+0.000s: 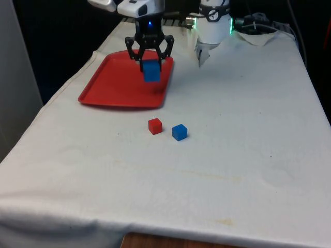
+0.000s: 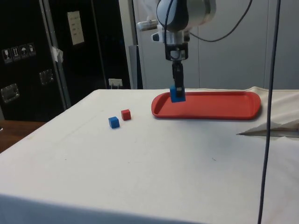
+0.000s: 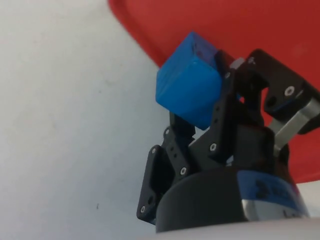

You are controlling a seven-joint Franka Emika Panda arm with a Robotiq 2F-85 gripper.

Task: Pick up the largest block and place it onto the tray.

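claw [image 1: 150, 63] clenched on large blue block [image 1: 151, 71], held aloft | block over red tray [image 1: 111, 88], near its edge, probably not touching | pick-up done, lowering and release left | small red block [image 1: 154, 126] and small blue block [image 1: 179, 132] on tabletop [image 1: 232, 155]

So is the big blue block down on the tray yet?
No. Big blue block hangs in the shut pincer above the red tray.
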